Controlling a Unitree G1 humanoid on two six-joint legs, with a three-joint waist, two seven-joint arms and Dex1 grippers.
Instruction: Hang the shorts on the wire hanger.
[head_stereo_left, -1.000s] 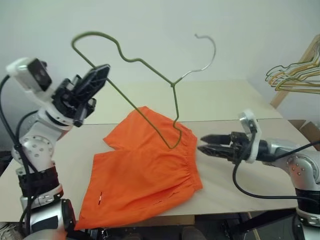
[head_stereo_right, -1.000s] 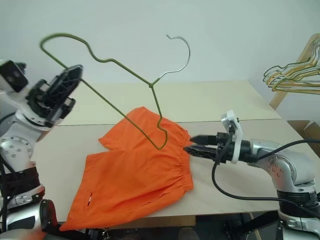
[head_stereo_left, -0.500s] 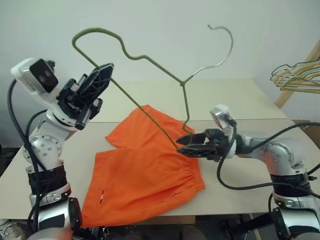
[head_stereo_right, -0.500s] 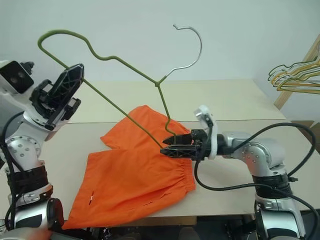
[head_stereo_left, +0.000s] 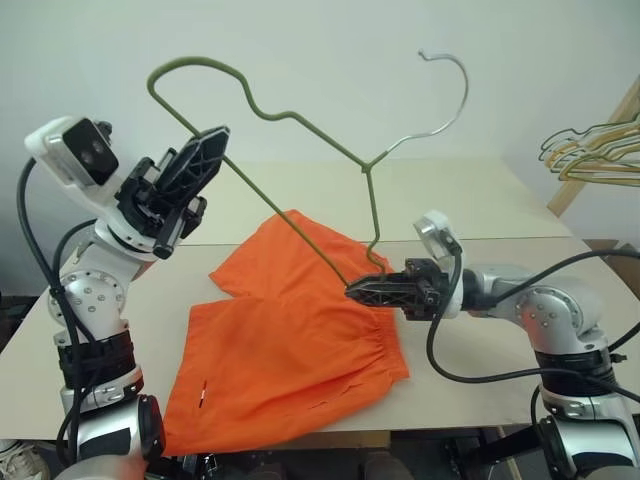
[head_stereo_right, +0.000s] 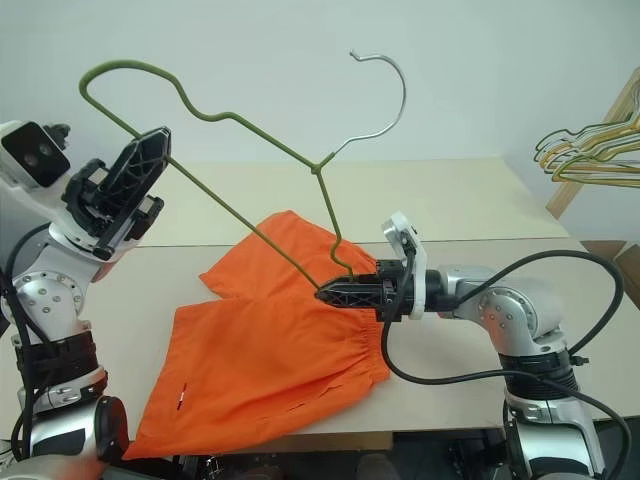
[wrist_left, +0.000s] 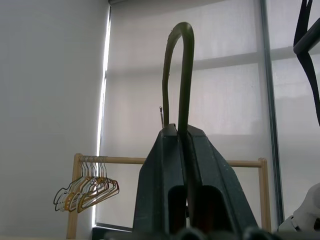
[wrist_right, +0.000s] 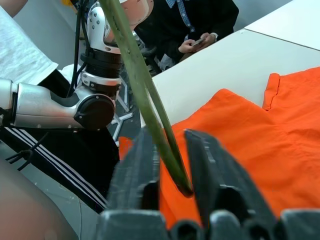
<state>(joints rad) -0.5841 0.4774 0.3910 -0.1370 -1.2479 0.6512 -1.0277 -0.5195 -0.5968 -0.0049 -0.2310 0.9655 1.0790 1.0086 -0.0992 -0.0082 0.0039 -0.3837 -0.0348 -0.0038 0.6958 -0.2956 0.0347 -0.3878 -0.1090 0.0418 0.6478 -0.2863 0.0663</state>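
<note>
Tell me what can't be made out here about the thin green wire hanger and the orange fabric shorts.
- Thin green wire hanger: in the left wrist view, the left gripper fingers hide all but one bend.
- Orange fabric shorts: near hem drops past the table edge, head views.
- Right gripper: whether it also pinches fabric; its fingers cover the spot.

no readable text, labels or signs

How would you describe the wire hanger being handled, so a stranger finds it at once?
Above the orange shorts on the table, the wire hanger is held between the left gripper and right gripper. It is single and olive-green, unlike the bunched hangers at the far right.
</note>
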